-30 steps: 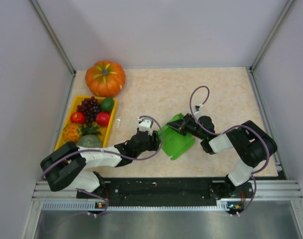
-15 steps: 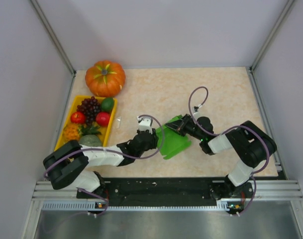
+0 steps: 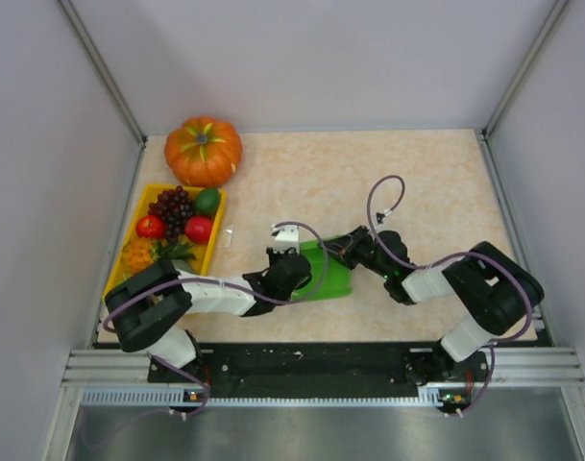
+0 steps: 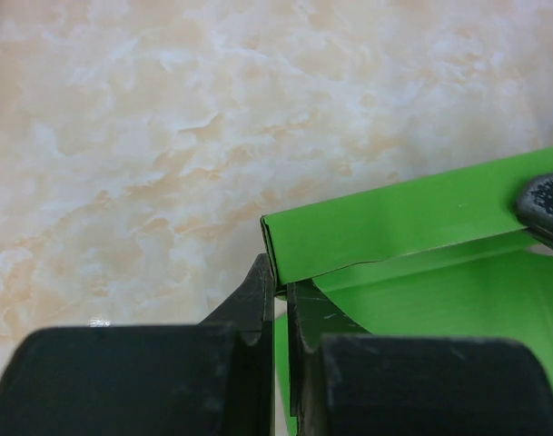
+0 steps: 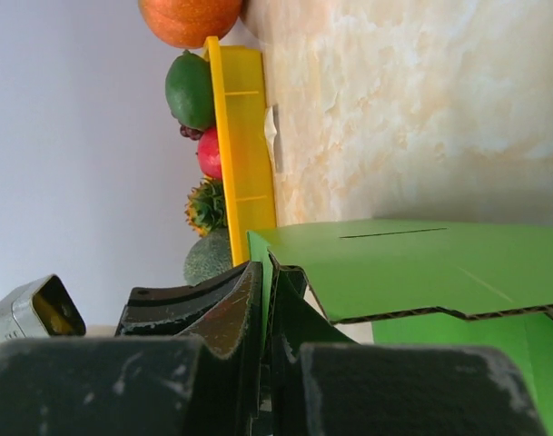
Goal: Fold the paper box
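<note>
Lab test cell, white walls [image 3: 321, 58], alu rail [image 3: 542, 365], prop fruit tray [image 3: 213, 245]

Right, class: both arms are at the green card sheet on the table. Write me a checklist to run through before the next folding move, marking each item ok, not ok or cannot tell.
1. Is the left pincer shut on an edge of the paper box? Ok.
2. Is the right pincer shut on the card too? Ok.
3. Is the card doubled over at the left grip? Ok, two layers show there.
4. Is any tab lined up with the slot? Cannot tell.
5. Do the fruit tray and pumpkin stand apart from the card? Ok.
</note>
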{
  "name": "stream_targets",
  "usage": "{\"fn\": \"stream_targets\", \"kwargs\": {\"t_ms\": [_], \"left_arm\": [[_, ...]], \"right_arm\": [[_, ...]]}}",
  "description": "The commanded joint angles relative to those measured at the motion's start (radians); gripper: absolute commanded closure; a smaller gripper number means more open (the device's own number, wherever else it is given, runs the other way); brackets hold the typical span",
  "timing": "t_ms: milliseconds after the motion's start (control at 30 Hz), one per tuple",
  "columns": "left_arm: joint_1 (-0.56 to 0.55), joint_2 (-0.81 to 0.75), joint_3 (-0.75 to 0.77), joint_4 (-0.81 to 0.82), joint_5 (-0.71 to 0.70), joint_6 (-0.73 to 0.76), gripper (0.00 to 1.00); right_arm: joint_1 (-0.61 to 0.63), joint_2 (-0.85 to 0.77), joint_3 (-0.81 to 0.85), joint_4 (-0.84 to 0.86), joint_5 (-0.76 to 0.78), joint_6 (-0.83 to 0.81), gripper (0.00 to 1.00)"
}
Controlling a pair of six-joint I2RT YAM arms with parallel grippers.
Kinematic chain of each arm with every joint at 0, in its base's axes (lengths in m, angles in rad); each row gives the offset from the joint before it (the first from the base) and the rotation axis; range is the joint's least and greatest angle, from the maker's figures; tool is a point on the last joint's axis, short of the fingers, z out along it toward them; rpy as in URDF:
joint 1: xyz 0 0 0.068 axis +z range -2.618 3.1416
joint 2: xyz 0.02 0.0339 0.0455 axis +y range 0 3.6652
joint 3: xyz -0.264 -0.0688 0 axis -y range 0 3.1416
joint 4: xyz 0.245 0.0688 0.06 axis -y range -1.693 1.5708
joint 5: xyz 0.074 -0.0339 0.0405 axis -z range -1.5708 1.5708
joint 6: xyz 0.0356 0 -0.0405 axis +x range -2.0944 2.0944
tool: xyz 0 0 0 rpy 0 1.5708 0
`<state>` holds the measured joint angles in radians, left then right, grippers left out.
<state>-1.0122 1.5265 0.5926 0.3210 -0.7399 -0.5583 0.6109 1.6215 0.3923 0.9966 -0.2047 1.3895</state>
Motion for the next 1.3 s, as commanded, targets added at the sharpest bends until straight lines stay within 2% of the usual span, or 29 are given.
{"fn": "stream_targets", "kwargs": {"t_ms": [0, 167, 300, 333, 400, 500, 533, 600, 633, 700, 800, 833, 867, 933, 967, 1067, 1133, 1200, 1267], "left_arm": [[-0.046, 0.046, 0.023, 0.094, -0.17, 0.106, 1.0], [-0.052, 0.063, -0.056, 0.312, -0.173, 0.193, 1.0], [-0.074, 0.11, -0.024, 0.316, -0.231, 0.251, 1.0], [-0.08, 0.121, -0.011, 0.302, -0.296, 0.262, 1.0], [-0.091, 0.161, 0.036, 0.221, -0.352, 0.249, 1.0], [-0.092, 0.214, 0.113, 0.084, -0.423, 0.12, 1.0], [-0.092, 0.23, 0.133, -0.03, -0.434, 0.033, 1.0], [-0.095, 0.264, 0.188, -0.121, -0.473, -0.04, 1.0], [-0.095, 0.27, 0.203, -0.202, -0.489, -0.123, 1.0], [-0.103, 0.279, 0.214, -0.215, -0.519, -0.156, 1.0], [-0.103, 0.258, 0.146, -0.07, -0.48, -0.106, 1.0], [-0.103, 0.247, 0.116, 0.002, -0.455, -0.038, 1.0], [-0.103, 0.227, 0.086, 0.144, -0.422, 0.004, 1.0], [-0.101, 0.207, 0.017, 0.237, -0.337, 0.073, 0.99], [-0.101, 0.19, 0.007, 0.248, -0.32, 0.08, 0.89], [-0.101, 0.166, -0.01, 0.253, -0.282, 0.101, 0.73], [-0.098, 0.155, -0.023, 0.291, -0.263, 0.13, 0.69], [-0.097, 0.15, -0.031, 0.306, -0.257, 0.143, 0.69], [-0.091, 0.167, -0.019, 0.309, -0.259, 0.166, 0.81]], "right_arm": [[0.055, -0.141, 0.0, -0.163, 0.062, 0.014, 1.0], [0.059, -0.17, -0.004, -0.171, 0.082, 0.014, 1.0], [0.073, -0.114, -0.029, -0.089, 0.094, 0.061, 1.0], [0.076, -0.107, -0.044, -0.082, 0.102, 0.072, 1.0], [0.09, -0.1, -0.064, -0.064, 0.14, 0.108, 1.0], [0.101, -0.092, -0.073, -0.095, 0.188, 0.135, 1.0], [0.102, -0.081, -0.067, -0.09, 0.189, 0.138, 1.0], [0.105, -0.06, -0.069, -0.041, 0.197, 0.166, 1.0], [0.108, -0.034, -0.066, -0.029, 0.195, 0.172, 1.0], [0.115, -0.009, -0.064, 0.008, 0.197, 0.197, 1.0], [0.118, 0.018, -0.069, 0.042, 0.189, 0.204, 1.0], [0.118, 0.015, -0.076, 0.046, 0.191, 0.201, 1.0], [0.116, 0.009, -0.079, 0.043, 0.194, 0.198, 1.0], [0.116, 0.008, -0.079, 0.045, 0.185, 0.192, 1.0], [0.116, 0.009, -0.076, 0.042, 0.182, 0.186, 1.0], [0.116, 0.011, -0.075, 0.045, 0.174, 0.178, 1.0], [0.116, 0.012, -0.075, 0.05, 0.172, 0.178, 1.0], [0.116, 0.021, -0.069, 0.057, 0.162, 0.18, 1.0], [0.119, 0.029, -0.066, 0.069, 0.154, 0.184, 1.0]]}}
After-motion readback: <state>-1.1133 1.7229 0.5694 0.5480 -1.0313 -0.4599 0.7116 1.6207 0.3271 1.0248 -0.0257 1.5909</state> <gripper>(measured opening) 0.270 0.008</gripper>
